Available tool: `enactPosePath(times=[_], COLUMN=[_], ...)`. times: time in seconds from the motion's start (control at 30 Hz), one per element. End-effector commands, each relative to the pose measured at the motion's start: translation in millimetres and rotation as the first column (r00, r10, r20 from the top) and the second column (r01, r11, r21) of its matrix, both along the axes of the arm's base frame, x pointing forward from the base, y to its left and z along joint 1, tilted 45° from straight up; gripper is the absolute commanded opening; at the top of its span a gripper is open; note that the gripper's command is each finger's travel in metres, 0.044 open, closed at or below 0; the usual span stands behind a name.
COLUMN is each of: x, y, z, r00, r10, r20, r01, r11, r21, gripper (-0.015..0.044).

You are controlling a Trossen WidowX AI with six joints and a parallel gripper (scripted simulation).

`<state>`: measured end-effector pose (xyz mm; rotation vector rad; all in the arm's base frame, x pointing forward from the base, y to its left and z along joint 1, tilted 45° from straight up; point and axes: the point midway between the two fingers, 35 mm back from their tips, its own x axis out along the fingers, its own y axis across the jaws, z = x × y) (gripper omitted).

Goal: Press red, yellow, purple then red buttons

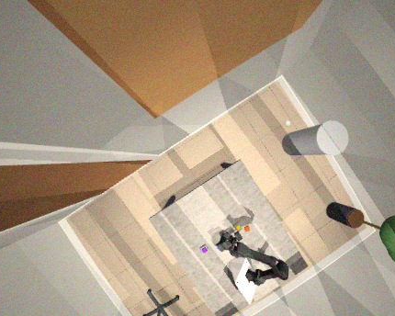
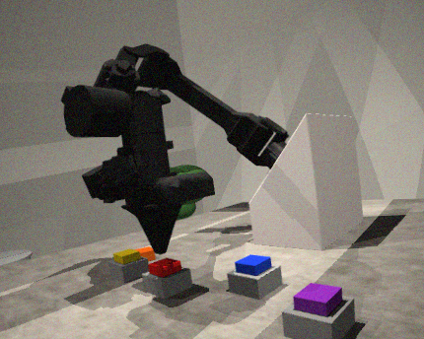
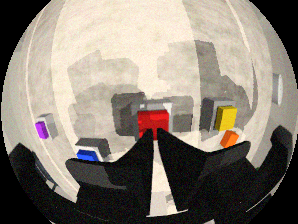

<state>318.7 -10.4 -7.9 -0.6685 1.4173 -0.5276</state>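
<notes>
The gripper [image 2: 159,246] is hanging point-down over the red button [image 2: 165,267], its fingers pressed together on nothing so they are making one narrow tip for pushing. Whether it is touching is hard to tell. In the wrist view the yellow button [image 3: 225,119] is sitting at three o'clock of red, the purple button [image 3: 43,128] at nine

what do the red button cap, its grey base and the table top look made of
Red button cap: probably matte plastic, flat saturated colour with no glint. Its grey base: looks like matte plastic or painted metal, plain and even. Table top: mottled grey-and-cream patches suggest stone or concrete, unpolished.
</notes>
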Motion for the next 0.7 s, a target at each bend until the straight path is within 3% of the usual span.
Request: enactPosePath(times=[0.0, 0.67], x=[-2, -1], y=[-5, -16], z=[-5, -16], r00=[1.0, 1.0], r10=[0.004, 0.003], r20=[-0.01, -0.01], r01=[-0.004, -0.004], r11=[1.0, 1.0], r21=[-0.009, -0.01], gripper=[0.002, 0.002])
